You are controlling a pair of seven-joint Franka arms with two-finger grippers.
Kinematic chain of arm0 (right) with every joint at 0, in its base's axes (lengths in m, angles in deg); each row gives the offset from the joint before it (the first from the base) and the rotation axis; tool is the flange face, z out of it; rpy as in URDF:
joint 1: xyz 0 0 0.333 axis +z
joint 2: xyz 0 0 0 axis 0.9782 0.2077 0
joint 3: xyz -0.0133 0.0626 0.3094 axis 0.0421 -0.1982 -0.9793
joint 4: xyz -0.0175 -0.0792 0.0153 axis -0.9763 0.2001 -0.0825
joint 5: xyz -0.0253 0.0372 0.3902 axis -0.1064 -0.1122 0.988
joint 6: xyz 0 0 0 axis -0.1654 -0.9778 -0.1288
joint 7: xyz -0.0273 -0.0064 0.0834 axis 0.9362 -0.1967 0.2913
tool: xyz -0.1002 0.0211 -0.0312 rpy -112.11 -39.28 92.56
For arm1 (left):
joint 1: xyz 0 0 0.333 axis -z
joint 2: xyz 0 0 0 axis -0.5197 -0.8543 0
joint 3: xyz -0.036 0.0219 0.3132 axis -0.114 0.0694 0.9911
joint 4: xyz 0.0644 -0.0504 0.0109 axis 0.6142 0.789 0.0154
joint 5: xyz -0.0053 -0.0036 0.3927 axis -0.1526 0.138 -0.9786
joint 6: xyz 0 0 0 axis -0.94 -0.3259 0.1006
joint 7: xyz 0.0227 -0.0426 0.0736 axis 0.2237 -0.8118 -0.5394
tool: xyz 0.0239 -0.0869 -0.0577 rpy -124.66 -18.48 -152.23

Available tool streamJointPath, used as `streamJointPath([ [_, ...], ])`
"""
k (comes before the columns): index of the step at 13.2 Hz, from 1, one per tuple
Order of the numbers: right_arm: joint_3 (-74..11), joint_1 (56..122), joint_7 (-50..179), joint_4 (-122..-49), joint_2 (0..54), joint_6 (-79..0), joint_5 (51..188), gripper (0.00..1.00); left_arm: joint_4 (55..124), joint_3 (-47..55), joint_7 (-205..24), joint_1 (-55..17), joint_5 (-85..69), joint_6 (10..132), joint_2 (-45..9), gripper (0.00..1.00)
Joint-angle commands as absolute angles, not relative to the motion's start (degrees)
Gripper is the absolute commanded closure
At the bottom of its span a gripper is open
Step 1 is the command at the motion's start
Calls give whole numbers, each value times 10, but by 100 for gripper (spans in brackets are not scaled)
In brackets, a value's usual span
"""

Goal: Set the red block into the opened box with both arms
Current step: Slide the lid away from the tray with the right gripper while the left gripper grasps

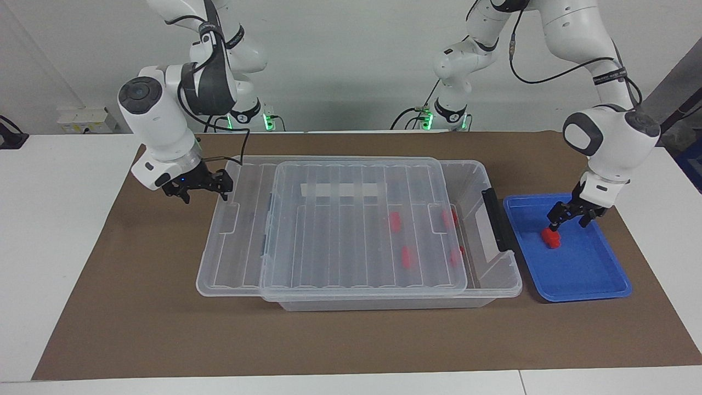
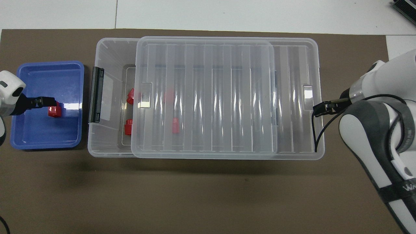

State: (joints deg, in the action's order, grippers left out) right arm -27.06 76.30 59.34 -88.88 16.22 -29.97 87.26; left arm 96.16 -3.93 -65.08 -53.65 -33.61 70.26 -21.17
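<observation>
**A:** In the blue tray (image 1: pixel 592 280) at the left arm's end of the worktop (image 1: pixel 109 307), the red block (image 1: pixel 550 237) is seen lying alone, with the left hand (image 1: pixel 568 217) lowered just above it. The hand is shown open and empty; whether the block is touched yet cannot be told.

**B:** And the box (image 1: pixel 493 274)?

**A:** It is pictured beside the tray, its lid (image 1: pixel 329 241) slid toward the right arm's end, so that a gap is left open next to the grey handle (image 1: pixel 496 219). Four more red blocks (image 2: pixel 130 96) are seen inside. The right hand (image 1: pixel 204 185) is shown at the lid's end, its fingers spread; a grip on the lid's rim cannot be confirmed.

**B:** How is the block expected to handle?

**A:** It is judged light, rigid and hard, with glossy plastic faces that may prove slippery. No fragility is suggested. A hold across two flat, opposed sides of the chunky body is thought best, squarely and low, so that twisting is avoided. The narrower stub on top is judged a poorer purchase.

**B:** And the risk?

**A:** A slanted pinch is thought likely to squirt it across the smooth tray.
</observation>
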Motion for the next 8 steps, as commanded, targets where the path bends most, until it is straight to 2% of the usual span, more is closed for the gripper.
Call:
streamJointPath([
  [1, -274, 720, 671, -899, 151, -292, 872, 1, 970, -43, -628, -532, -408, 717, -220, 0],
  [8, -274, 669, 801, -899, 151, -297, 858, 1, 1001, -43, -678, -533, -440, 754, -230, 1],
])
